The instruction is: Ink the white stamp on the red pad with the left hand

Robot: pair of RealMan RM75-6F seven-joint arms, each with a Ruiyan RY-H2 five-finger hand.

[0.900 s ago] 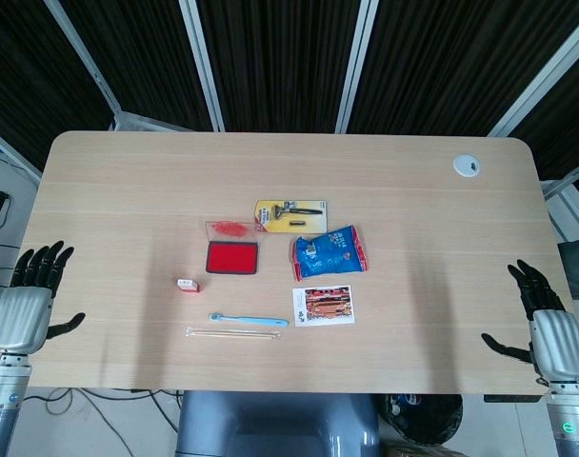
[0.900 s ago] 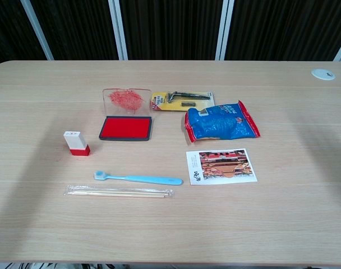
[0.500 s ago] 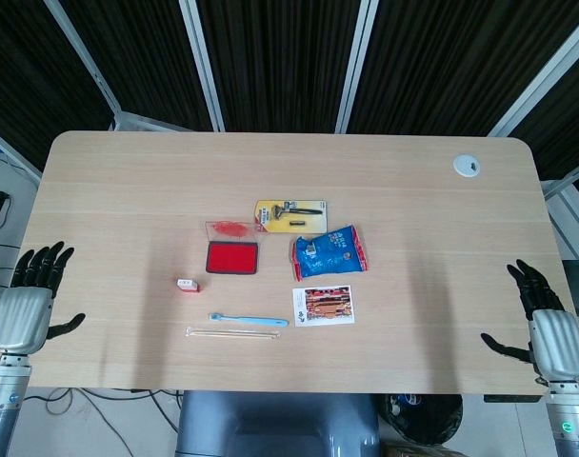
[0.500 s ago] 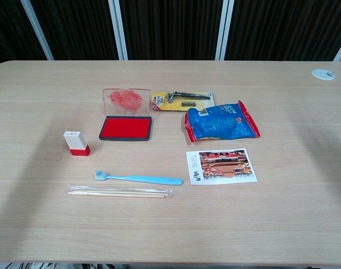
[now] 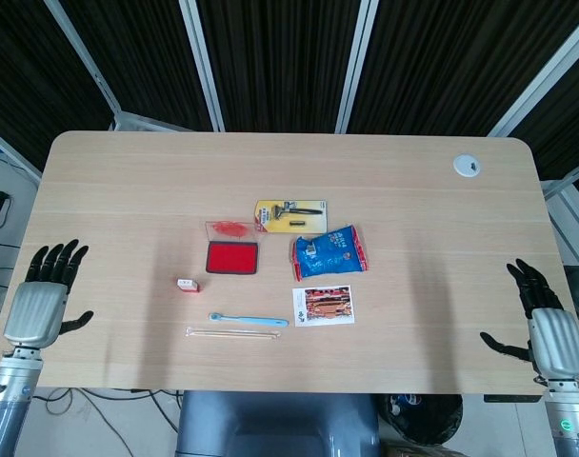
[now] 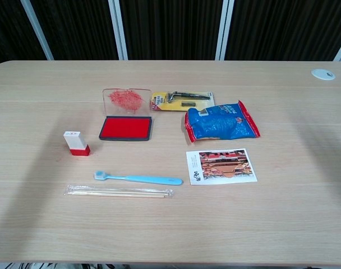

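Head view: your left hand (image 5: 37, 305) sits at the table's (image 5: 128, 181) left edge, fingers spread wide, holding nothing, well apart from the white stamp (image 5: 187, 285). Your right hand (image 5: 545, 324) sits at the right edge, likewise spread and empty. The stamp stands near the table's middle-left, just beside the lower left corner of the red pad (image 5: 232, 258), not touching it; the pad's clear lid (image 5: 229, 228) is raised behind it. Right of the pad lie a razor on a yellow card (image 5: 290, 214), a blue snack bag (image 5: 329, 251) and a photo card (image 5: 323, 305). Below the stamp lie a blue toothbrush (image 5: 249, 320) and wrapped chopsticks (image 5: 232, 333), parallel and close together. A white round cap (image 5: 467, 166) sits near the far right corner. Chest view: neither of your hands shows here. The white stamp (image 6: 75, 142) stands upright on its red base, left of the red pad (image 6: 125, 128), a clear gap between them. The pad lies open, its ink-smeared lid (image 6: 125, 101) tilted up at the back. The toothbrush (image 6: 138, 179) and chopsticks (image 6: 120, 192) lie toward the near edge.
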